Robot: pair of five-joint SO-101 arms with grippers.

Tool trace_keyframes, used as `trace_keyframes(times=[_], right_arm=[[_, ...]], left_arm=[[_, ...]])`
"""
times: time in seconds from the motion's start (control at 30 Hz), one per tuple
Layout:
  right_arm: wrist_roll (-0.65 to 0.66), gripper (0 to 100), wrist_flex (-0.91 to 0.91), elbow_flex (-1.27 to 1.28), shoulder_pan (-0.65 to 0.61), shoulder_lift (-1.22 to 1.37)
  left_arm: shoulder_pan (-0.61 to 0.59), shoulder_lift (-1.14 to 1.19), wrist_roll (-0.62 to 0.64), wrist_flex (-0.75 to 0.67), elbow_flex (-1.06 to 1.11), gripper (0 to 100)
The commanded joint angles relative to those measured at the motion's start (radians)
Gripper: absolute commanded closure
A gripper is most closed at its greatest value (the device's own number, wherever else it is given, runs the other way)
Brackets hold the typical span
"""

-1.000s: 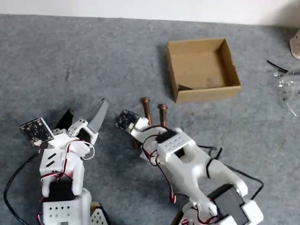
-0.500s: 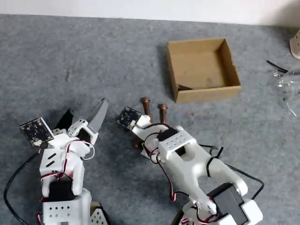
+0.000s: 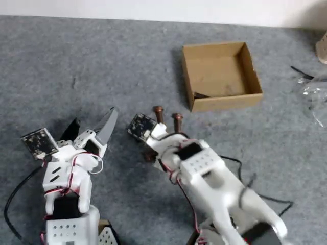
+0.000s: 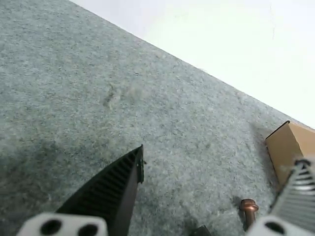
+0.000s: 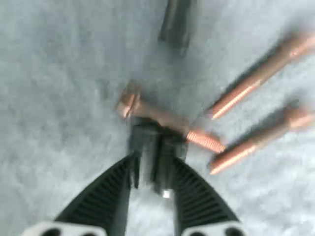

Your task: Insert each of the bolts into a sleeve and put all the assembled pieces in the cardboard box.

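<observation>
Far right from above sits the box (image 3: pixel 227 102), open carpet (image 3: pixel 102 61) around it; two bolts (image 3: pixel 159 115) lie far-to-near beside the right arm. Left wrist: left gripper (image 4: pixel 220 156) gapes wide. Right wrist: right gripper (image 5: pixel 153 169) clamps a black sleeve (image 5: pixel 155 142), with a third bolt (image 5: pixel 165 120) crosswise against it.

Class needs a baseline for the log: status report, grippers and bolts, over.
Left gripper open, above carpet. Right gripper shut on black sleeve, one bolt lying across its tip. Two bolts loose beside.
</observation>
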Motion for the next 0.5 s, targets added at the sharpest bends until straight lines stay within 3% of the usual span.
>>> trace_keyframes(times=[0.0,0.33,0.47], right_arm=[[0.003,99.5,0.033,0.048,0.012,-0.231],[-0.002,99.5,0.033,0.328,0.059,-0.684],[-0.117,99.5,0.033,0.387,0.059,-0.694]], left_arm=[[-0.002,-0.012,-0.005,-0.028,-0.002,59],[-0.002,-0.012,-0.005,-0.028,-0.001,59],[-0.002,-0.012,-0.005,-0.028,-0.001,59]])
